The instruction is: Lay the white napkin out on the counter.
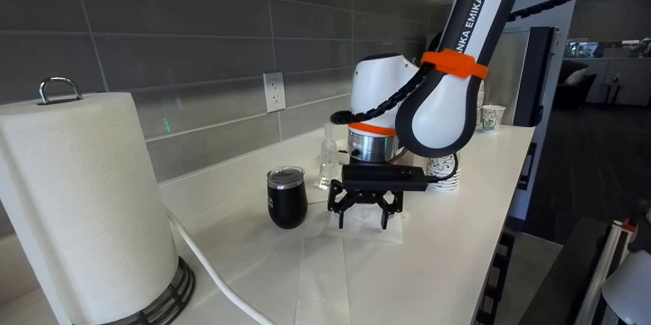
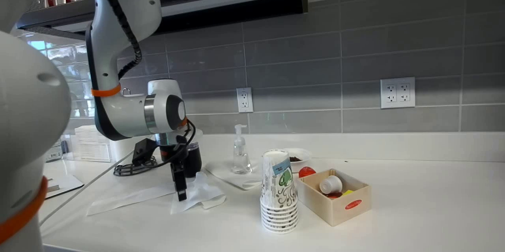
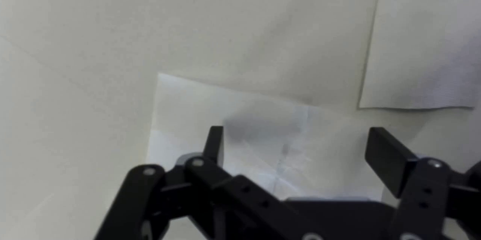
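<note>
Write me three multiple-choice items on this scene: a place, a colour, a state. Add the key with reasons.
1. Where does the white napkin lie?
A) In the wooden box
B) On the counter, beneath the gripper
C) On the shelf

2. What colour is the body of the tumbler?
A) Red
B) Green
C) Black

3. How do the fingers stand?
A) Apart
B) Pressed together
C) Clamped on the tumbler

Key:
1 B: both exterior views show it there.
2 C: its body shows black in both exterior views.
3 A: the wrist view shows a wide gap between them.
</note>
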`<state>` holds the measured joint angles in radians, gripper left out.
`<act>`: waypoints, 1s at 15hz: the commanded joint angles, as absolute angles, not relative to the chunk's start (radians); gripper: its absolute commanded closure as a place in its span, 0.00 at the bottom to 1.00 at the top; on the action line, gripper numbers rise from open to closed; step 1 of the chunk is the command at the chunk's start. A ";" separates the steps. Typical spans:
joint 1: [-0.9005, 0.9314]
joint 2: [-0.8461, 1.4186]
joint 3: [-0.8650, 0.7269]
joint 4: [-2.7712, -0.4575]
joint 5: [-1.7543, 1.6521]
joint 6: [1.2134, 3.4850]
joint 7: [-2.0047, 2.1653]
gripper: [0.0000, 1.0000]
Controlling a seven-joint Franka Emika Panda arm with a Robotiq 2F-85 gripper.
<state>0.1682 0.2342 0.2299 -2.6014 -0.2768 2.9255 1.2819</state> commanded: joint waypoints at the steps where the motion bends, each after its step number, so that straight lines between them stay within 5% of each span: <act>1: 0.205 0.311 0.196 -2.543 -0.310 2.958 1.316 0.34; 9: 0.230 0.306 0.200 -2.535 -0.276 2.998 1.298 0.98; 15: 0.167 0.213 0.324 -2.595 -0.170 2.980 1.265 1.00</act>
<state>0.2123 0.2830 0.2490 -2.5434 -0.2433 2.9815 1.2820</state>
